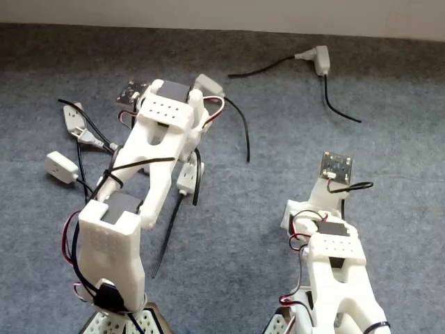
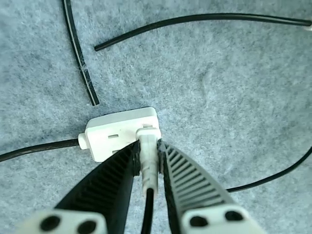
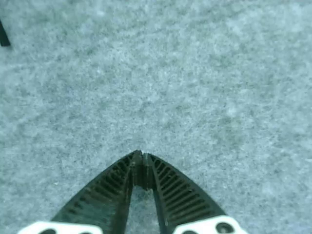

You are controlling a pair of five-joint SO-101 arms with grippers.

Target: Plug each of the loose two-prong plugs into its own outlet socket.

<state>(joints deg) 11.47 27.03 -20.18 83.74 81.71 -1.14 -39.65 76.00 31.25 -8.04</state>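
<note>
My left gripper is shut on a white two-prong plug with a black cord. The plug's head presses against the face of a white outlet socket lying on the grey carpet; its prongs are hidden. In the high view this socket lies below the left arm's wrist. My right gripper is shut on nothing, just above bare carpet. A joined white plug and socket with black cords lies at the far right. Two more white sockets lie at the left.
Black cords run loose over the carpet around the left gripper. Another white piece lies just beyond the left wrist. The right arm stands at the front right, with open carpet between the arms.
</note>
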